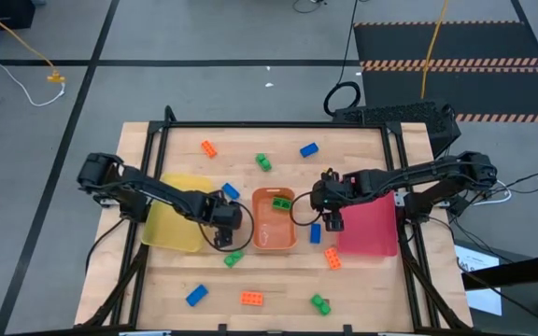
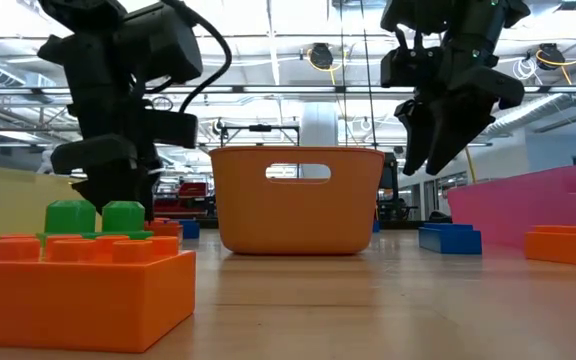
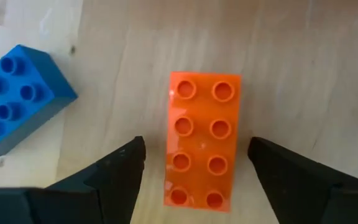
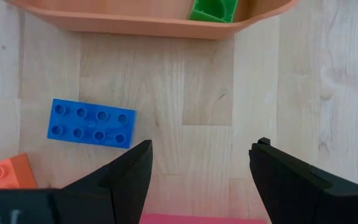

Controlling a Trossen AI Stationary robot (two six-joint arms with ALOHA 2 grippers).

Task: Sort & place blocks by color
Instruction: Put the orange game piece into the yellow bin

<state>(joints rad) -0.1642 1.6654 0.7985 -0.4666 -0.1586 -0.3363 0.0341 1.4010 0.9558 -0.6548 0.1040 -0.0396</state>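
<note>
So you're mid-pick on the left side right now. Your left pincer point(image 3: 194, 168) hangs with its fingers spread apart, and the left wrist view shows a small orange studded plastic brick point(image 3: 202, 138) lying flat on the wooden desk point(image 1: 362, 140) right between them, not touched yet. A blue studded brick point(image 3: 14, 96) sits just beside it, so watch that one when you close. In the overhead view this pincer sits at about 8 o'clock from the orange translucent rectangular tray point(image 1: 273, 241) in the middle of the desk, right next to the yellow translucent tray point(image 1: 174, 238).

Your right pincer point(image 4: 201, 171) is open too and holding nothing. It hovers over bare wood between the orange tray and the pink translucent tray point(image 1: 370, 229), at roughly 3 o'clock from the orange one. A flat blue studded plastic brick point(image 4: 91, 123) lies near it, off to one side of the fingers rather than between them.

One green studded brick point(image 1: 281, 200) is already inside the orange tray. Most of the rest are scattered around the desk, so I'd say you're early in the sort.

Next move, I reckon: drop the left pincer straight down, close on the orange brick across its narrow sides, then lift. The right arm would need to shift sideways to get over its blue brick first.
</note>
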